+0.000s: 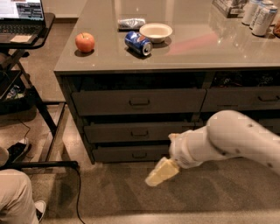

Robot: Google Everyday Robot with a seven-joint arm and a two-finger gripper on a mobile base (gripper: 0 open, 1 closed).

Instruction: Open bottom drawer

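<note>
The bottom drawer (pixel 127 154) is the slimmest dark grey-brown front at the foot of the left stack, shut, with a small dark loop pull (pixel 139 155) at its centre. My gripper (pixel 159 173) shows as a pale yellow tip on the white arm (pixel 223 140), low over the floor, just right of and below the pull, and in front of the drawer's right end. It is not touching the pull.
Two taller drawers (pixel 139 102) sit above it; a neighbouring stack (pixel 245 99) stands at right. The counter holds an apple (pixel 85 42), a blue can (pixel 138 43), a bowl (pixel 155 31) and cans (pixel 259 13). A laptop stand (pixel 26 39) and a person's leg (pixel 15 199) are at left.
</note>
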